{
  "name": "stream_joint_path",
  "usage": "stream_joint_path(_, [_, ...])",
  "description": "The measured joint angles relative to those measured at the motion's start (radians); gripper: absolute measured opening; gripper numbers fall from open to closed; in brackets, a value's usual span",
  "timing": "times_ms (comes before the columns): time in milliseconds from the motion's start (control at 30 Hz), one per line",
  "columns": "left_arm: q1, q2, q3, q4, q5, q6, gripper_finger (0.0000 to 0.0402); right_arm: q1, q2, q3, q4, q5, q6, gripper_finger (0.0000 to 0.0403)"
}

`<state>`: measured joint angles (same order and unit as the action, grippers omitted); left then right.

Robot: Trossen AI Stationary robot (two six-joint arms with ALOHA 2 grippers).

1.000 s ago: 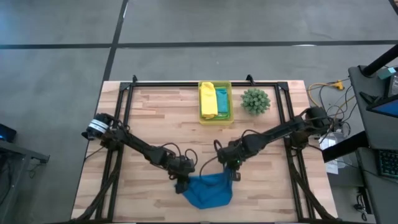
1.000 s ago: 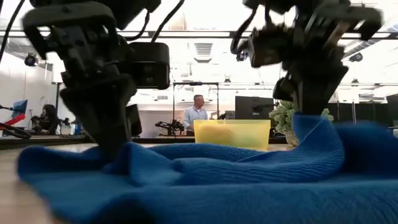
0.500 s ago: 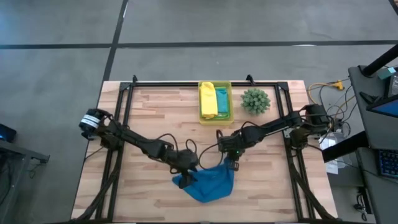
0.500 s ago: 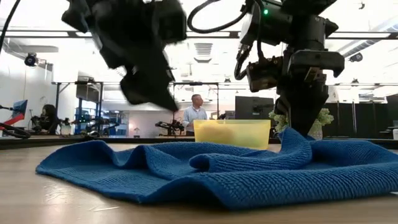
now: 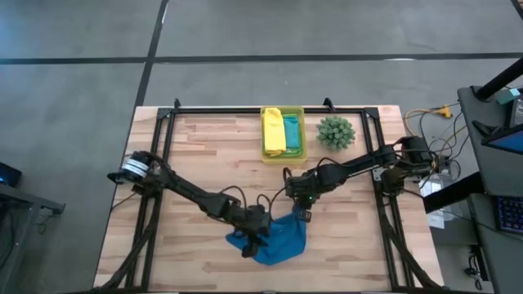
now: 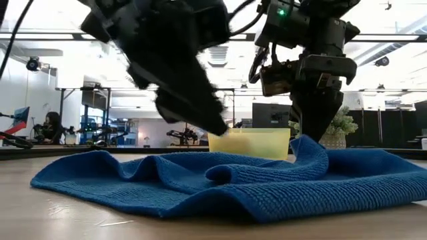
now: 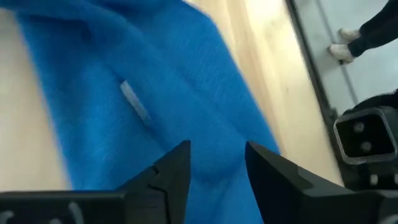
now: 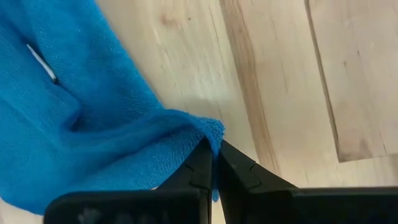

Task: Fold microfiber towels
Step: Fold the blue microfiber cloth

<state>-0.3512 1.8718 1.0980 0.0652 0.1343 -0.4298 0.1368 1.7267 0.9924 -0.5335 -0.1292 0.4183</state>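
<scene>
The right gripper (image 8: 214, 163) pinches the rumpled royal blue microfiber towel's (image 5: 276, 242) corner; the left gripper (image 7: 214, 163), part-open above it, risks bunching it.

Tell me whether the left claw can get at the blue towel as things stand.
Probably yes. The left claw hangs open right over the blue towel, nothing between them. The right claw pinches the towel's far corner, off to one side.

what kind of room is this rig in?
Probably a robotics lab or open workshop: concrete floor around the wooden table, a monitor and other equipment behind, and a seated person at the far left.
</scene>
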Motion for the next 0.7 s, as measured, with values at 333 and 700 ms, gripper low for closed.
stream_joint_path(333, [-0.025, 0.121, 0.065, -0.003, 0.013, -0.009, 0.0129, 0.000, 0.000, -0.008, -0.001, 0.002, 0.034, 0.0008])
stream_joint_path(700, [-0.059, 0.136, 0.100, -0.098, -0.107, 0.058, 0.0023, 0.000, 0.000, -0.009, 0.002, 0.002, 0.042, 0.0008])
